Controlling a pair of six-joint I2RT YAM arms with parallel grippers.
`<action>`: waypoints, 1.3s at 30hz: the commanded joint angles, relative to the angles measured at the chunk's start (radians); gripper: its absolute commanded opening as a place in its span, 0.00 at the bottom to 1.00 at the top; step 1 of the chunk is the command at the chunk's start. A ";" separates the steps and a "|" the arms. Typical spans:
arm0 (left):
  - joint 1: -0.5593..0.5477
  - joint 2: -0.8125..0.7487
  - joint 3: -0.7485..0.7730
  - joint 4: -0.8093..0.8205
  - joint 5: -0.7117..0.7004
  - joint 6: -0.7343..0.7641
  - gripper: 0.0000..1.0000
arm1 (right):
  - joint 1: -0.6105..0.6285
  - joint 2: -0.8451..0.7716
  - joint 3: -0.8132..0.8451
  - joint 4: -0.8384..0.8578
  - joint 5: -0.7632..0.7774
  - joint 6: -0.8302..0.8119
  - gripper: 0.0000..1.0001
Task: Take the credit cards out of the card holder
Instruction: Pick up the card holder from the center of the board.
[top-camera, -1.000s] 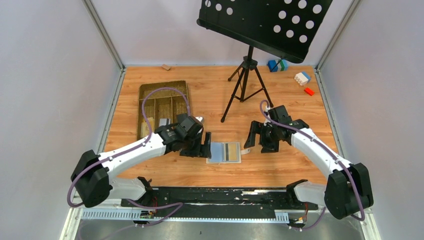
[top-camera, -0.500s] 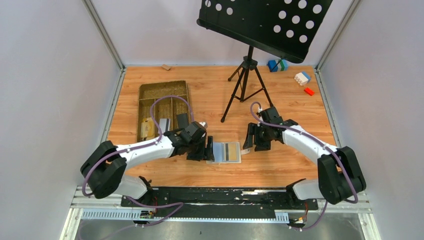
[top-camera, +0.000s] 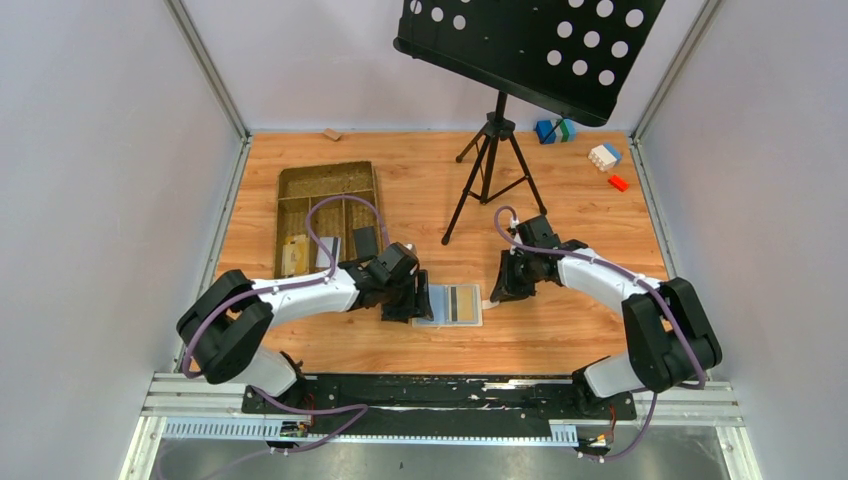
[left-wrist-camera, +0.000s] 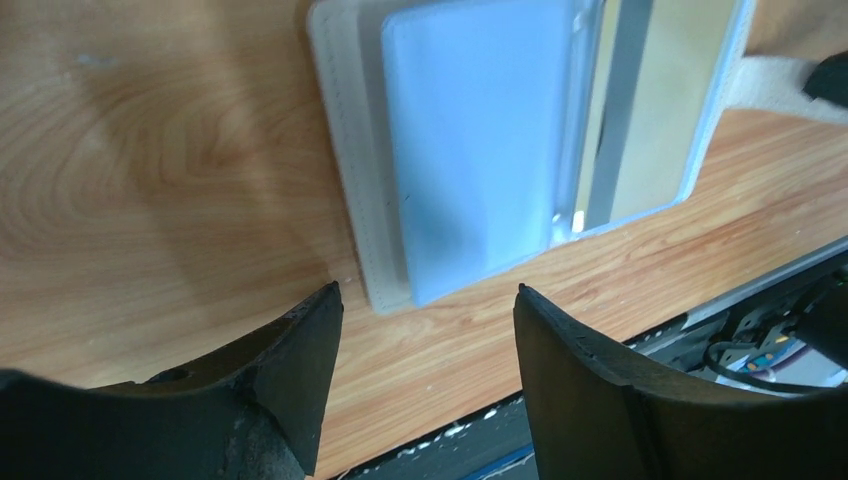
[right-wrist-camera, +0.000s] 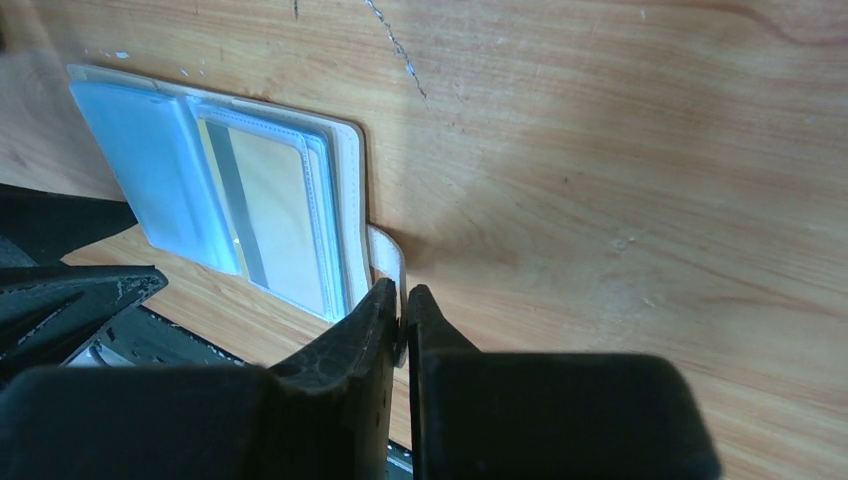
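The card holder (top-camera: 448, 305) lies unfolded on the table between both arms, cream outside with light blue sleeves (left-wrist-camera: 470, 150). A credit card (right-wrist-camera: 275, 215) with a dark stripe shows through its right clear sleeve (left-wrist-camera: 650, 110). My right gripper (right-wrist-camera: 400, 290) is shut on the holder's cream closure tab (right-wrist-camera: 388, 250) at its right edge (top-camera: 497, 290). At the holder's left edge my left gripper (left-wrist-camera: 428, 295) stands open, its fingers either side of the holder's near left corner and not touching it (top-camera: 412, 300).
A woven brown tray (top-camera: 325, 180) at the left holds a few flat card-like pieces in its near compartments. A black tripod stand (top-camera: 495, 170) rises behind the holder. Toy blocks (top-camera: 605, 155) sit at the far right. A black rail (top-camera: 440, 390) runs along the near edge.
My right gripper has moved left to the holder and shut on its tab. My left gripper has narrowed somewhat and edged closer to the holder's left side.
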 joint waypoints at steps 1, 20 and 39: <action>-0.002 0.059 0.053 0.017 -0.016 -0.053 0.70 | 0.002 -0.041 0.011 -0.037 0.009 -0.047 0.07; -0.002 0.155 0.084 0.002 -0.042 -0.028 0.56 | -0.001 0.000 -0.110 0.173 -0.204 0.110 0.70; -0.002 0.125 0.152 -0.171 -0.152 0.040 0.45 | -0.041 -0.052 -0.013 -0.030 0.115 0.035 0.60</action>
